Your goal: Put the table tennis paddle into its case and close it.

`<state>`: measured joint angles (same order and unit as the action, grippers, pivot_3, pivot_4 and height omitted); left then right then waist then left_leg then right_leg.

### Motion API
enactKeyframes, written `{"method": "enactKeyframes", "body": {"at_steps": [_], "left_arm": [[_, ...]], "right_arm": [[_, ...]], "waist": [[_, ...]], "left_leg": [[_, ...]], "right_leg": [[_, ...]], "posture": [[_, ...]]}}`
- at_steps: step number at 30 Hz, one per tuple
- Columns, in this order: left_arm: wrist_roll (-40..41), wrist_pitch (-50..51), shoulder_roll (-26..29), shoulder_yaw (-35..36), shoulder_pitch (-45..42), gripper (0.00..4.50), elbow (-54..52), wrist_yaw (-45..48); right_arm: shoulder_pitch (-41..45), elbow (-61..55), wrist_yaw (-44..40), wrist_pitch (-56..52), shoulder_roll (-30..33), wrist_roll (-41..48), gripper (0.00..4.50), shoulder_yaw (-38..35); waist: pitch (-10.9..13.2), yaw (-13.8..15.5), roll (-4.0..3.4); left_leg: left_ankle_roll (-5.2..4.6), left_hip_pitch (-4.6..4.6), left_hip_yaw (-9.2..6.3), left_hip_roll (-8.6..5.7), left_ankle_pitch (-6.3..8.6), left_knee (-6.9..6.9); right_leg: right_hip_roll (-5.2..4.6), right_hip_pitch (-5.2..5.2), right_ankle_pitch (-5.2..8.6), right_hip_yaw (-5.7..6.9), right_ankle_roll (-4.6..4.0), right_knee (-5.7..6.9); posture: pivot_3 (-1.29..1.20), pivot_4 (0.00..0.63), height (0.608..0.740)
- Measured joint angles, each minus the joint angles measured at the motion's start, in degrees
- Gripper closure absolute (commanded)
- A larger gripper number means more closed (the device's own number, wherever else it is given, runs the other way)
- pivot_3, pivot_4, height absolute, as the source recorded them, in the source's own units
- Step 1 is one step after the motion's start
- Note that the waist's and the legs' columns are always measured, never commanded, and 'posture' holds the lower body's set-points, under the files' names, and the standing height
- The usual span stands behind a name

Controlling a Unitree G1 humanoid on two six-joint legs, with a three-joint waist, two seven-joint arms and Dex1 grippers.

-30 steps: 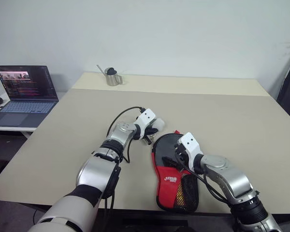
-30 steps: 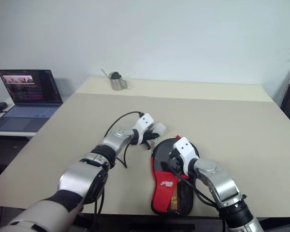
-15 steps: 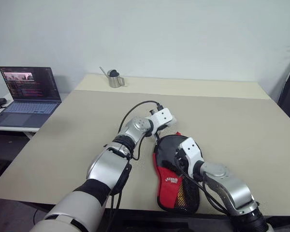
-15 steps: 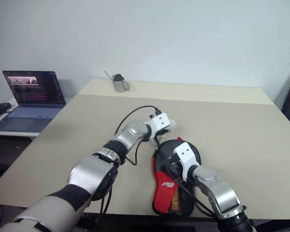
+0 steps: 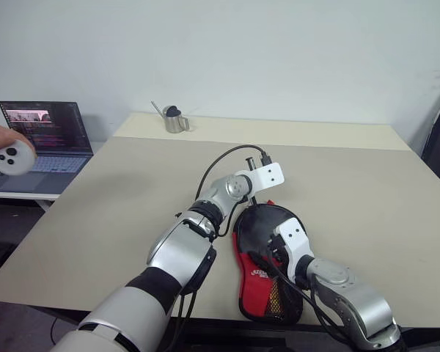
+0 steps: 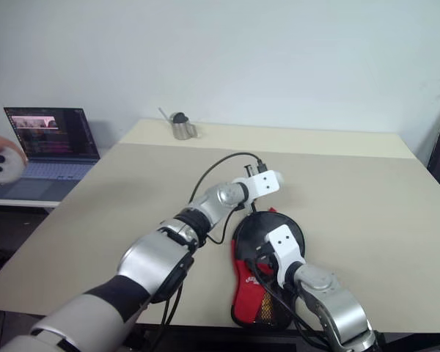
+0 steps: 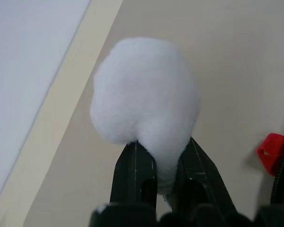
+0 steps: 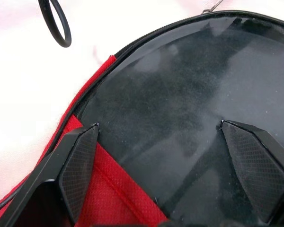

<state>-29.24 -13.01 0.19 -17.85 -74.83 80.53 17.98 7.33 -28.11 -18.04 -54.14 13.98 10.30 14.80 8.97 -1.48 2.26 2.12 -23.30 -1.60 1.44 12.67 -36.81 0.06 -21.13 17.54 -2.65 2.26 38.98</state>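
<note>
Head views: the case lies flat on the beige table near its front edge, round black end away from the robot, red panel with white logo and black mesh pocket toward the robot. The left arm reaches across to the far rim of the case; the left gripper is at that rim, its fingertips hidden behind the white wrist block. The right gripper rests low over the middle of the case. A small metal pitcher stands at the far side of the table, well apart from the case. An open laptop sits on a side surface to the left. A person's hand holding a pale round controller shows at the left edge.

Left wrist view: the two black fingers are pinched together on the base of the white fluffy ball – the ball bulges out above them. A red tab of the case shows at the edge, beside a zipper line.

Right wrist view: the fingers are spread wide, one on each side, lying on the black face of the case with nothing between them. The zip line curves round the black face; a loop of black cable hangs above the table beyond it.

The table tennis paddle cannot be made out as a separate thing – whether it is inside the case cannot be told.
</note>
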Motion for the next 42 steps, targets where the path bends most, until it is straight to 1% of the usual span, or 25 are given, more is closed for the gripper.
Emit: {"method": "enactKeyframes", "body": {"at_steps": [8, 16, 18, 19, 20, 22, 27, 28, 34, 37, 42], "left_arm": [[-1.63, 0.08, -3.84, -0.47, -0.48, 4.43, 0.40, -2.18], [-2.56, 0.37, -4.76, -1.46, -0.19, 4.43, 0.41, 0.77], [-2.50, 0.64, -4.64, -1.46, 0.32, 3.70, 0.41, 2.58], [-2.43, 0.93, -4.55, -1.44, 0.65, 3.46, 0.40, 3.34], [-2.33, 1.24, -4.35, -1.41, 0.92, 3.03, 0.41, 4.20], [-2.30, 1.56, -3.57, -1.39, 1.44, 2.33, 0.41, 5.27], [-2.36, 1.38, -2.17, -1.42, 1.63, 0.51, 0.36, 5.15], [-2.39, 1.14, -2.04, -1.45, 1.63, 0.27, 0.31, 5.16], [-1.22, -1.48, -0.40, -0.22, 1.61, 0.27, 0.29, 6.85], [-0.25, -3.39, 2.02, 0.40, 1.61, 0.27, 0.28, 8.42], [4.70, -7.79, 8.77, 4.96, 1.86, 0.27, -1.34, 13.01]], "right_arm": [[-3.28, -4.34, 1.54, -2.06, -0.48, 0.05, 0.00, 0.01], [-3.31, -4.34, 2.20, -2.37, -1.45, 0.01, 0.00, 0.05], [-3.23, -4.27, 2.20, -2.39, -1.57, 0.01, 0.00, 0.09], [-3.20, -4.26, 2.20, -2.39, -1.58, 0.01, 0.00, 0.14], [-3.11, -4.21, 2.19, -2.40, -1.58, 0.01, 0.00, 0.22], [-2.94, -4.12, 2.13, -2.44, -1.56, 0.01, 0.00, 0.36], [-1.79, -3.08, 1.14, -2.50, -0.93, 0.07, 0.00, 0.59], [-1.52, -2.75, 0.82, -2.52, -0.78, 0.09, 0.00, 0.59], [1.51, 0.53, -1.02, -2.53, -0.48, 0.16, 0.00, 0.56], [3.12, 2.31, -2.09, -2.48, -0.40, 0.27, 0.00, 0.55], [5.75, 4.68, -4.01, -2.33, 0.53, 0.58, 0.00, -0.22]], "waist": [[0.00, 0.02, 0.00], [-0.01, -0.07, -0.01], [-0.01, -0.15, -0.02], [-0.01, -0.18, -0.02], [-0.01, -0.20, -0.02], [-0.01, -0.22, -0.02], [-0.07, -0.22, 0.02], [-0.11, -0.24, 0.04], [-0.12, -0.56, 0.04], [-0.13, -0.84, 0.03], [-0.12, -1.05, 0.01]], "left_leg": [[0.06, -0.05, 0.00, -0.01, 0.04, 0.03], [0.06, -0.03, 0.01, -0.01, 0.04, 0.05], [0.06, -0.01, 0.02, -0.01, 0.04, 0.07], [0.06, -0.01, 0.03, -0.01, 0.04, 0.07], [0.06, 0.00, 0.03, 0.00, 0.04, 0.08], [0.06, 0.00, 0.03, 0.00, 0.04, 0.09], [0.06, 0.06, 0.05, 0.01, 0.04, 0.09], [0.06, 0.10, 0.06, 0.02, 0.04, 0.09], [0.06, 0.39, 0.14, 0.12, 0.04, 0.10], [0.06, 0.50, 0.12, 0.17, 0.03, 0.10], [0.06, 0.44, 0.12, 0.18, 0.03, 0.10]], "right_leg": [[0.00, -0.03, 0.01, 0.00, 0.00, -0.06], [0.01, -0.04, 0.01, 0.00, 0.00, -0.05], [0.02, -0.04, 0.02, -0.01, 0.00, -0.05], [0.02, -0.04, 0.02, -0.01, -0.01, -0.05], [0.03, -0.04, 0.02, -0.01, -0.01, -0.05], [0.03, -0.05, 0.02, -0.02, -0.01, -0.05], [0.03, -0.01, 0.02, -0.03, -0.01, -0.05], [0.03, 0.01, 0.02, -0.04, -0.01, -0.05], [0.08, 0.19, 0.02, -0.09, -0.01, -0.03], [0.12, 0.27, 0.01, -0.07, -0.02, 0.01], [0.13, 0.26, 0.00, -0.07, -0.03, -0.01]], "posture": [[0.00, 0.150, 0.740], [0.00, 0.150, 0.740], [0.00, 0.150, 0.740], [0.00, 0.150, 0.740], [0.00, 0.150, 0.740], [0.00, 0.150, 0.740], [0.00, 0.150, 0.740], [0.00, 0.150, 0.740], [0.00, 0.150, 0.740], [0.00, 0.150, 0.740], [0.00, 0.150, 0.740]]}}
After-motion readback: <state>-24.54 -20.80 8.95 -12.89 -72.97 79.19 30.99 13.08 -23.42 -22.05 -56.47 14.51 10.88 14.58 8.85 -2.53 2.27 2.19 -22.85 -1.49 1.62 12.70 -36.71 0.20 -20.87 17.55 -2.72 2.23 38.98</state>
